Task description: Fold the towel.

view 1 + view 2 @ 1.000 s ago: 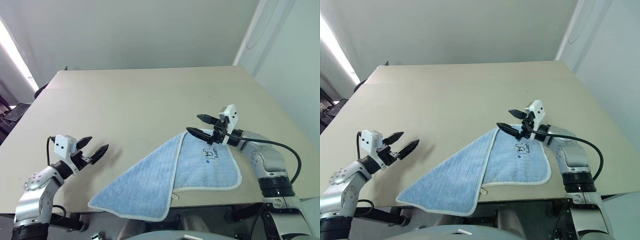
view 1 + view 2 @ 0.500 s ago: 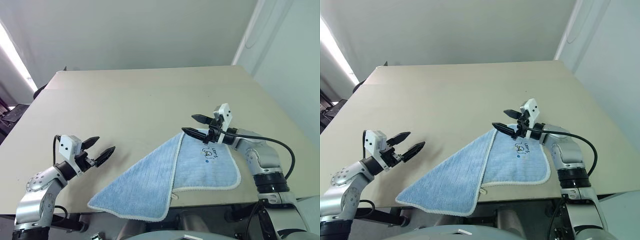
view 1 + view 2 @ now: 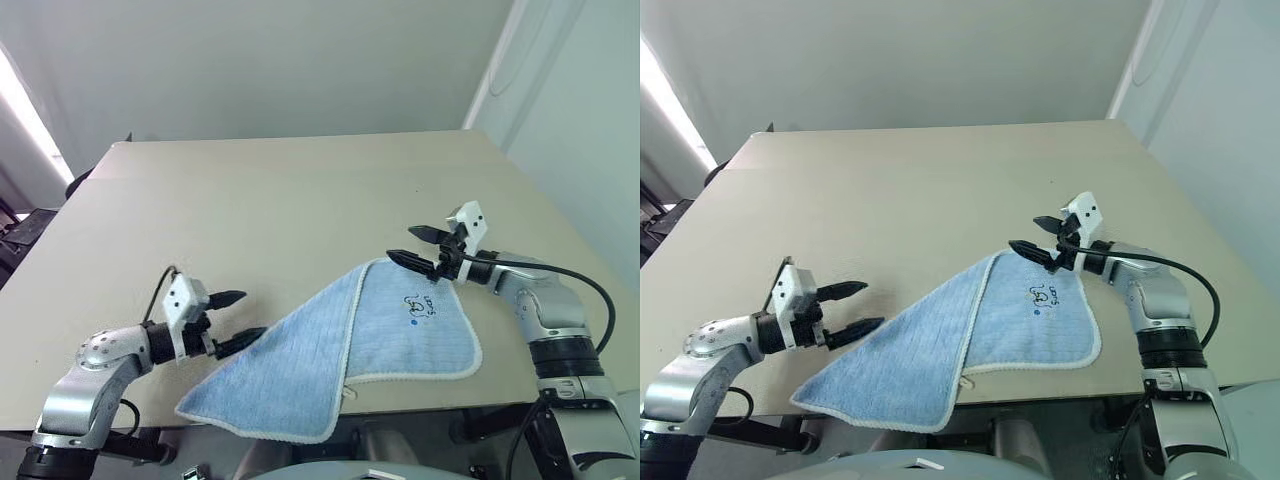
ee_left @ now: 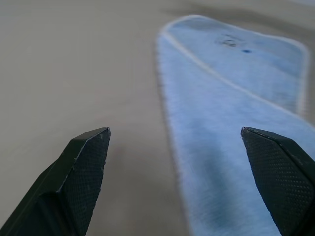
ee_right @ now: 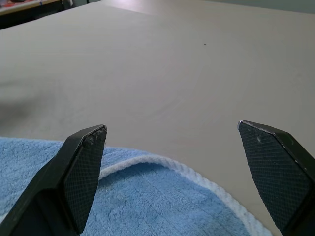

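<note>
Fingers of both grippers are standing spread wide, nothing between them. Left gripper (image 3: 232,319) is hovering low over the table (image 3: 270,200), pointing toward the towel (image 3: 345,345), its lower finger (image 3: 243,341) reaching the towel's left edge; contact cannot be told. Right gripper (image 3: 420,248) is hanging just above the towel's far corner, pointing toward the robot's left, with the whitish border (image 5: 162,164) curving beneath its fingers (image 5: 81,169).

Towel: light blue terry cloth, lying partly folded at the near edge of the table, one layer laid diagonally over the other. Its right portion is lying flat, showing a small dark embroidered mark (image 3: 422,303). Its near left corner is drooping slightly past the table edge. Remaining tabletop is lying beige and plain toward the far wall (image 3: 270,60).
</note>
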`<state>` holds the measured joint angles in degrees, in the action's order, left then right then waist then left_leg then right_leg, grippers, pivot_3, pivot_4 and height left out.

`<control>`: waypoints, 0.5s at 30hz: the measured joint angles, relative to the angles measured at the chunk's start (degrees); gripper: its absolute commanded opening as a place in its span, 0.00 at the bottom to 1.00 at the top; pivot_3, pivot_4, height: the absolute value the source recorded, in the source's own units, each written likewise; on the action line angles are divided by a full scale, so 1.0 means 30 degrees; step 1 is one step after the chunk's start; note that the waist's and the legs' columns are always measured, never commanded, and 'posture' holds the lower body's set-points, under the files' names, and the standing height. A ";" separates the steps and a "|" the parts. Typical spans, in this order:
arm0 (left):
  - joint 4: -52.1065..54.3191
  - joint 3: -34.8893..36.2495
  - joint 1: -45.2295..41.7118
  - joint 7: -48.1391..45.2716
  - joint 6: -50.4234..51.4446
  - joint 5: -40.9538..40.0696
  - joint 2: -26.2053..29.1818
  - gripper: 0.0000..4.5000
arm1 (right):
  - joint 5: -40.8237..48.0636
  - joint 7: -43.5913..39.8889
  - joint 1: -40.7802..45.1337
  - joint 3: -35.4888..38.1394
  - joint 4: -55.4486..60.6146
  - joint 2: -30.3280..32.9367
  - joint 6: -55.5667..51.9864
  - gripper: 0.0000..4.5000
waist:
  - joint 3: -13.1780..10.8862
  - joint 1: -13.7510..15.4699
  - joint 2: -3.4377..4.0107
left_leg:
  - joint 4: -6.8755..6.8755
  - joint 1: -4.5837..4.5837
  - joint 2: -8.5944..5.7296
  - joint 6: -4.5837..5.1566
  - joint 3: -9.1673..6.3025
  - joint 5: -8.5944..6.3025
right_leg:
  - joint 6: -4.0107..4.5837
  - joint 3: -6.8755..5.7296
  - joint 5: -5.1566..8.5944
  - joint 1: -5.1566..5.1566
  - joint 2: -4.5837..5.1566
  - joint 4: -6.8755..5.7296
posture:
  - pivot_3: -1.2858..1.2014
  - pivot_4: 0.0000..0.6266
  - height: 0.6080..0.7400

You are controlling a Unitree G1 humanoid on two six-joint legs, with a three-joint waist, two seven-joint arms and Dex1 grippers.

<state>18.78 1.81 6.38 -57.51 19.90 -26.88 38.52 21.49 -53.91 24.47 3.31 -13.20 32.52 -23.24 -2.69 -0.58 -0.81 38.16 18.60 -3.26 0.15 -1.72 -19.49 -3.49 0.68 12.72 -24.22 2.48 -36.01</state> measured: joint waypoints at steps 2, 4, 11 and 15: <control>0.0642 -0.1155 -0.0054 -0.0120 -0.0002 0.0453 0.0057 1.00 | 0.0035 0.0096 -0.0072 0.0162 0.0050 0.0017 -0.0059 1.00 | -0.0001 0.0008 0.0002 | 0.0000 -0.0003 0.0000 0.0000 0.0000 0.0000 | 0.0000 0.0000 0.0000 0.0000 -0.0001 -0.0005 | 0.52 0.00 1.00; 0.0809 -0.2282 -0.0288 -0.0179 -0.0089 0.1062 0.0035 1.00 | 0.0120 0.0196 -0.0324 0.0446 0.0300 0.0034 -0.0217 1.00 | -0.0002 0.0032 0.0006 | 0.0000 -0.0010 0.0001 0.0001 -0.0001 0.0001 | 0.0000 -0.0001 0.0000 0.0003 -0.0003 -0.0015 | 0.52 0.00 1.00; 0.0181 -0.6164 -0.2142 -0.0343 -0.1466 0.4284 -0.0566 1.00 | 0.0225 0.0450 -0.0700 0.0684 0.1004 0.0126 -0.0738 1.00 | -0.0004 0.0037 0.0009 | 0.0008 -0.0022 0.0000 0.0003 0.0003 0.0002 | -0.0004 0.0000 0.0001 0.0031 -0.0009 -0.0004 | 0.52 0.00 1.00; 0.0273 -0.7844 -0.2861 -0.0550 -0.1688 0.5563 -0.0536 1.00 | 0.0271 0.0457 -0.0915 0.0739 0.1599 0.0483 -0.1178 1.00 | -0.0012 0.0032 0.0020 | 0.0007 -0.0020 0.0001 0.0005 0.0003 0.0001 | -0.0009 0.0000 0.0004 0.0030 -0.0012 -0.0005 | 0.52 0.00 1.00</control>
<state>19.60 -21.72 -2.21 -59.15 14.84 -10.19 36.91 22.30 -52.54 21.72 5.53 -8.40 33.96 -26.78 -2.73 -0.49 -0.75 38.18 18.54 -3.26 0.16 -1.71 -19.49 -3.52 0.68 12.73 -24.13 2.44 -36.02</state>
